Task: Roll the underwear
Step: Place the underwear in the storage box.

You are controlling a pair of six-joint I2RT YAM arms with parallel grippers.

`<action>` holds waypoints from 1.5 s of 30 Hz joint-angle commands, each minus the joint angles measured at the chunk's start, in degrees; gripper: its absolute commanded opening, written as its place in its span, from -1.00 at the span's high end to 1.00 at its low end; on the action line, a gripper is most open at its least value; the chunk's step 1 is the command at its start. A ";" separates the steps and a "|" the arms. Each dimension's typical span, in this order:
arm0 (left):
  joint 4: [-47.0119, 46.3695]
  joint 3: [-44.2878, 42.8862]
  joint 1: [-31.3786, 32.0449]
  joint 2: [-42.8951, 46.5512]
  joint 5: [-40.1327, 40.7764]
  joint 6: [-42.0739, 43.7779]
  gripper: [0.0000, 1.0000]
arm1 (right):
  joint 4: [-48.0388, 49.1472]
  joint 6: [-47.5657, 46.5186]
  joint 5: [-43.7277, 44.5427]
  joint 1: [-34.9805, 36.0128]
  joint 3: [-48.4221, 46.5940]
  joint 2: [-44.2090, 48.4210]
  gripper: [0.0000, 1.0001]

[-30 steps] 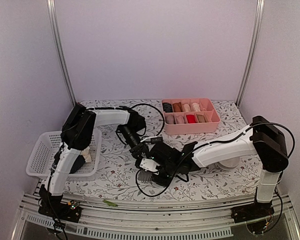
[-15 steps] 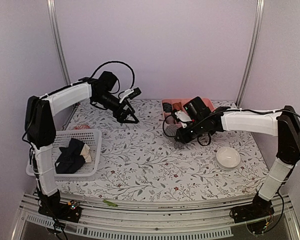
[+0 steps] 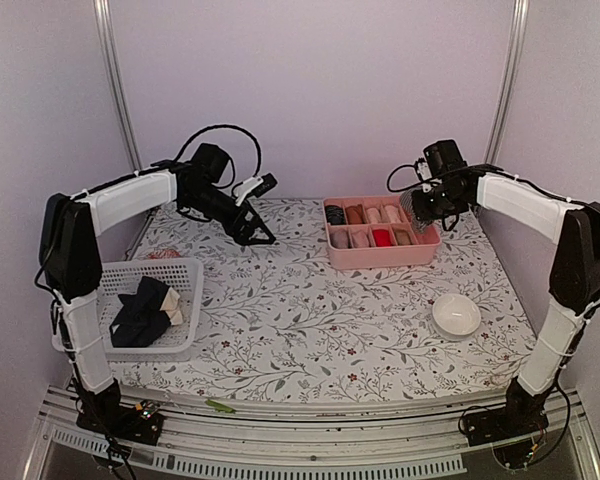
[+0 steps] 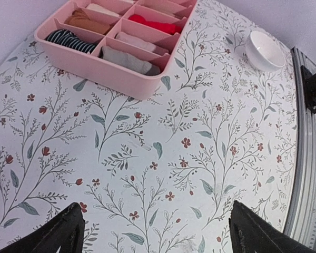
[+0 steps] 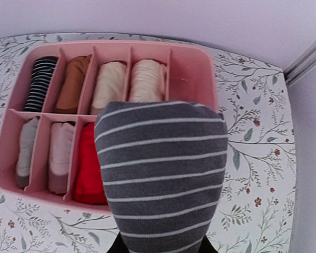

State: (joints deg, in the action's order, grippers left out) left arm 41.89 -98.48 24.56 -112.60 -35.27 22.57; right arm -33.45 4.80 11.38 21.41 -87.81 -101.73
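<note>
Two loose garments, a black one (image 3: 140, 312) and a cream one (image 3: 174, 312), lie crumpled in the basket (image 3: 80, 290) at the near left. The bowl (image 3: 456, 315) sits near right. Farther back, the left gripper (image 3: 258, 236) hangs above the table (image 3: 310, 320), jaws wide apart with nothing between them. Farthest, the right gripper (image 3: 421, 207) is clamped on the striped roll (image 5: 163, 174), held in the air over the right end of the tray (image 3: 380, 258) (most compartments hold rolls; the far-right corner one looks empty). The roll is light, soft cloth and would likely unwind if gripped loosely, so a pinch through all its layers suits it. Its long axis seems to run out along the fingers. The stripes cross that axis, and the rounded end points toward the tray's far side, roughly in line with the compartments.
</note>
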 commanded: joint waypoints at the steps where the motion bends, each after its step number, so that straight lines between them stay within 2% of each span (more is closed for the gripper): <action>1: -1.76 0.99 -0.65 2.38 0.40 -1.13 -0.92 | -4.04 -2.95 7.88 -2.95 -4.45 -4.60 1.00; 10: -2.82 1.00 -0.74 2.20 1.39 -1.78 -0.92 | -8.51 -8.97 19.18 -4.00 -12.64 -16.97 1.00; 16: -2.78 0.70 -0.98 2.34 1.42 -1.46 -0.92 | -11.93 -9.51 19.24 -4.01 -18.07 -24.44 1.00; 23: -2.79 1.07 -1.52 1.92 0.42 -2.02 -0.92 | -13.62 -7.36 8.05 -3.85 -20.37 -28.14 1.00; 29: -2.57 1.14 -1.95 1.31 -1.32 -2.55 -0.92 | -15.48 -5.09 2.32 -4.10 -18.24 -29.71 1.00; 36: -1.74 1.21 -2.34 1.41 -2.74 -2.62 -0.92 | -17.26 1.03 -10.02 -9.13 -17.75 -30.44 1.00; 45: -1.39 1.69 -3.02 1.87 -4.23 -3.30 -0.92 | -25.59 -0.02 -15.97 -12.34 -17.75 -28.96 1.00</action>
State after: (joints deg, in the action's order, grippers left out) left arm 39.99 -97.60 22.48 -111.87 -37.69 19.88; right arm -47.66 4.95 -0.01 10.76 -107.55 -129.51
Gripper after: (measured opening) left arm 0.959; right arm 0.188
